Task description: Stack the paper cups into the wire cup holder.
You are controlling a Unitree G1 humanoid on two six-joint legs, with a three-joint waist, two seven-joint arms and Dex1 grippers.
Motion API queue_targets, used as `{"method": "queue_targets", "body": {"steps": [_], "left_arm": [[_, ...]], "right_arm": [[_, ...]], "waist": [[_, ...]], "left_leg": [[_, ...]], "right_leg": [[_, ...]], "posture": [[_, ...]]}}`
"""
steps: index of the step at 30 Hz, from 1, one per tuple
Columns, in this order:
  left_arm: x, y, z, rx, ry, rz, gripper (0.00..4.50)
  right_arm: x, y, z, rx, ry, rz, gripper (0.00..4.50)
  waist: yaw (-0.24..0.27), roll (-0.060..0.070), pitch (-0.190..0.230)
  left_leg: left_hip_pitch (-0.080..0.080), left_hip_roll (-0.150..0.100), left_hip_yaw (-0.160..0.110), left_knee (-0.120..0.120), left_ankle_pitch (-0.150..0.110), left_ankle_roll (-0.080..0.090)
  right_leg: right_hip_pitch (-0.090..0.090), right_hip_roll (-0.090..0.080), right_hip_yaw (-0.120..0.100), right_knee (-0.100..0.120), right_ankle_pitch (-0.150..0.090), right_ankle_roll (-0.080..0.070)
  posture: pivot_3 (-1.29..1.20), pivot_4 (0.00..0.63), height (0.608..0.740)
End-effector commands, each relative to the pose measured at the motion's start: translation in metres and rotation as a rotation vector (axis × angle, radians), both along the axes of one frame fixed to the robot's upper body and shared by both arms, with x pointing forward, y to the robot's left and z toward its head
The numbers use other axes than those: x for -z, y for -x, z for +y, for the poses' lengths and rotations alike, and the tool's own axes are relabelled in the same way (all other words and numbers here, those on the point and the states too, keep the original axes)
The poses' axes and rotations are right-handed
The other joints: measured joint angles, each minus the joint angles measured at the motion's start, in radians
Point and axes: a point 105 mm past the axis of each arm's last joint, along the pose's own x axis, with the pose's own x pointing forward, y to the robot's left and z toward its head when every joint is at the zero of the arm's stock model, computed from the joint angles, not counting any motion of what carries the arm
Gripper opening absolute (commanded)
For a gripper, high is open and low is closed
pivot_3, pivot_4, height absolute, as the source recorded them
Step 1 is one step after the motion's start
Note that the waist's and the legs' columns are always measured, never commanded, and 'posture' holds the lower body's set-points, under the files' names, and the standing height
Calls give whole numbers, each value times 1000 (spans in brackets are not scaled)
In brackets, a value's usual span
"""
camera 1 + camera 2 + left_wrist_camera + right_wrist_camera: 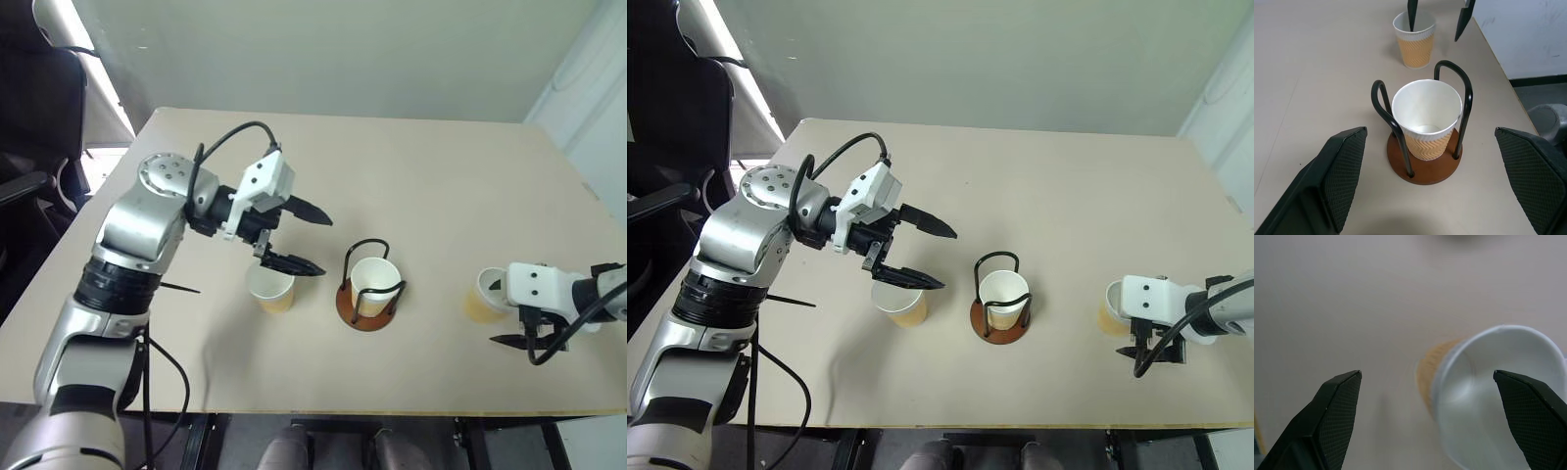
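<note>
Three tan paper cups stand upright on the beige table. One cup (376,279) sits inside the wire cup holder (349,311), between its black loops. A second cup (271,292) stands just left of the holder, and my left gripper (312,240) hovers open above it, pointing toward the holder (1425,172). The third cup (480,297) stands near the table's right edge. My right gripper (1426,374) is open low beside this cup (1488,396), with one finger over the cup's mouth and the other outside it; nothing is gripped.
The table's front edge (323,413) runs close below the cups, and its right edge (588,186) is near the right arm. A black chair (29,117) stands off the table's left side. A black cable (235,132) loops over the left wrist.
</note>
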Motion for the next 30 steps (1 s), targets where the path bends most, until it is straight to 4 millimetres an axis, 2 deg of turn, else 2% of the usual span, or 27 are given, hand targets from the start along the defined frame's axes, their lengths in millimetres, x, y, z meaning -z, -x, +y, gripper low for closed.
{"method": "queue_targets", "body": {"steps": [1, 2, 7, 12, 13, 21, 26, 30], "left_arm": [[-12, 4, 0, 4, 8, -56, 4500], [-12, 4, 1, 4, 8, -56, 4500], [-12, 5, 1, 2, 6, -55, 4500], [-10, 6, 2, 7, -3, -51, 4500], [-10, 6, 3, 6, -4, -53, 4500], [-15, 2, 8, -17, -7, -74, 4500], [-15, 2, 12, -28, -18, -82, 4500], [-15, 2, 13, -33, -21, -87, 4500]], "right_arm": [[1, -4, 0, -12, 17, -15, 4072], [2, -5, 0, -14, 16, -14, 3894], [0, -3, 4, -29, -2, -5, 2133], [-8, 5, 26, -50, -121, 25, 260], [-12, 6, 29, -53, -142, 25, 20], [-62, 4, 51, -129, -183, -108, 20], [-106, 1, 80, -245, -212, -242, 20], [-118, 3, 102, -317, -242, -260, 20]], "waist": [[0, 0, 0], [1, 0, 0], [0, 0, 0], [-1, 0, 0], [-1, 0, 0], [-4, 0, 0], [-10, 0, 0], [-10, 0, 0]], "left_leg": [[0, 0, 0, 0, 0, 0], [0, 0, 0, 0, 0, 0], [0, 0, 0, 0, 0, 0], [0, 0, 0, 0, 0, 0], [0, 0, 0, 0, 0, 0], [0, 0, 0, 1, 0, 0], [0, 0, 0, 0, 0, 0], [0, 0, 0, 0, 0, 0]], "right_leg": [[0, 0, 0, 0, 0, 0], [0, 0, 0, 0, 0, 0], [0, 0, 0, 0, 0, 0], [0, 0, 0, 0, 0, 0], [0, 0, 0, 0, 0, 0], [0, 0, 0, 1, 0, 0], [0, 0, 0, 0, 0, 0], [0, 0, 0, 0, 0, 0]], "posture": [[0, 150, 740], [0, 150, 740], [0, 150, 740], [0, 150, 740], [0, 150, 740], [0, 150, 740], [0, 150, 740], [0, 150, 740]]}}
